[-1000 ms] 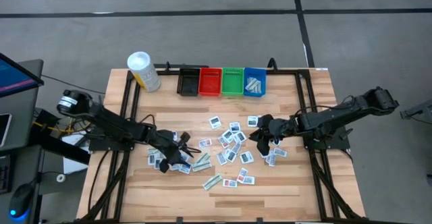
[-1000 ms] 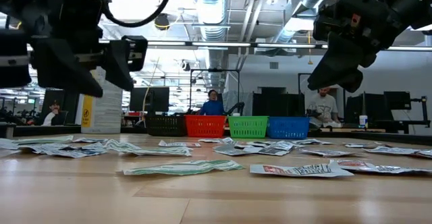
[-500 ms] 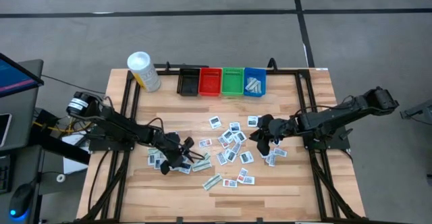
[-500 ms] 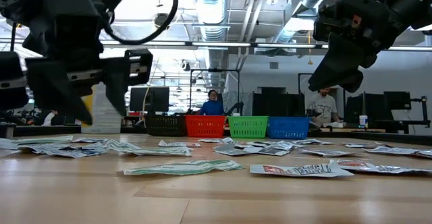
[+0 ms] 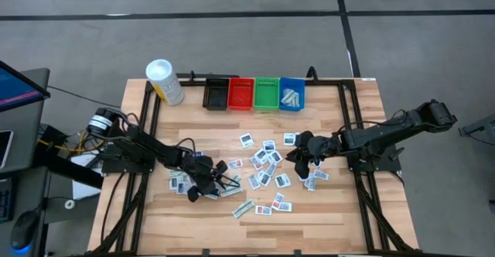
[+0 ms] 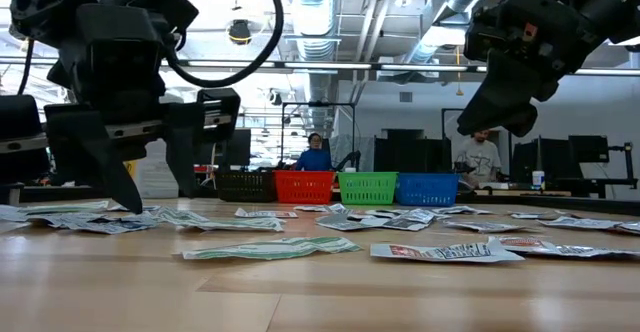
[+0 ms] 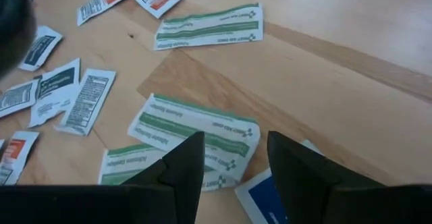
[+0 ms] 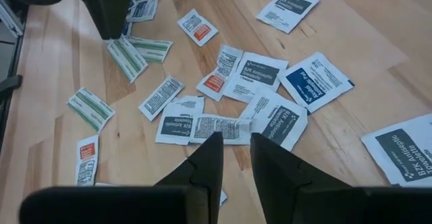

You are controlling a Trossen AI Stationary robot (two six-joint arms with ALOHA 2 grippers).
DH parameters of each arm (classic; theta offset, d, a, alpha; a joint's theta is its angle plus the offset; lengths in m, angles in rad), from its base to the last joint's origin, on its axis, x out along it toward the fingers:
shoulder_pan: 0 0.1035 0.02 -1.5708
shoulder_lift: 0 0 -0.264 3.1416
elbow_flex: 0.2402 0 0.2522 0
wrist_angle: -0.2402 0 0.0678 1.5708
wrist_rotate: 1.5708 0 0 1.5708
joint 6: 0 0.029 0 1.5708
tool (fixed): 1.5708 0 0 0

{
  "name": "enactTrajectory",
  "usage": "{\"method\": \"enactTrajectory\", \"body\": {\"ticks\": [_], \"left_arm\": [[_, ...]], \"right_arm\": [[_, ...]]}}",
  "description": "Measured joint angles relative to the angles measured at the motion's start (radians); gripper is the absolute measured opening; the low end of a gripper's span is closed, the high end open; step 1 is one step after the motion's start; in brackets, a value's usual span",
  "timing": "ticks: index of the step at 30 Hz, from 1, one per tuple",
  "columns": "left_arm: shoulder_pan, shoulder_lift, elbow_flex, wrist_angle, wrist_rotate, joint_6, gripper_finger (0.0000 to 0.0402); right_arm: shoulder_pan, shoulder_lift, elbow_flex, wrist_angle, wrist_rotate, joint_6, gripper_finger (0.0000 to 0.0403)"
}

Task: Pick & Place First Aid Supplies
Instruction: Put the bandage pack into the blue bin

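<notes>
The green strip (image 7: 194, 133) is one of the first aid supplies (image 5: 263, 168), which lie spread over the middle of the wooden table (image 5: 332, 210). This long pale-green packet rests flat at the left end of the pile, on top of another strip like it, with a blue packet (image 7: 266, 196) just beside it. In the high view its long side seems to run from about 8 o'clock to 2 o'clock.

The left gripper (image 7: 233, 166) is right over the strip, low down near the table. Its two fingers are partly open, one on each side of the strip's edge, with nothing held. My guess is it only needs to go down and pinch.

The right gripper (image 5: 302, 153) hangs above the packets at the right end of the pile, at about 2 o'clock from the strip and well apart from it. Its fingers are partly closed and hold nothing. The left arm is much nearer.

The blue bin (image 5: 291, 93) is far off at about 1 o'clock.
</notes>
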Motion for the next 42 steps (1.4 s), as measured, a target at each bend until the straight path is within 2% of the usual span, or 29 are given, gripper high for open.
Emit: {"method": "enactTrajectory", "body": {"ticks": [22, 42], "left_arm": [[0.000, 0.036, 0.009, -0.001, 0.000, -0.004, 0.0160], [0.000, 0.036, 0.009, -0.002, -0.007, -0.002, 0.0048]], "right_arm": [[0.000, 0.000, 0.000, -0.038, -0.001, 0.001, 0.0071], [0.000, 0.000, 0.000, -0.037, 0.000, 0.004, 0.0071]]}}
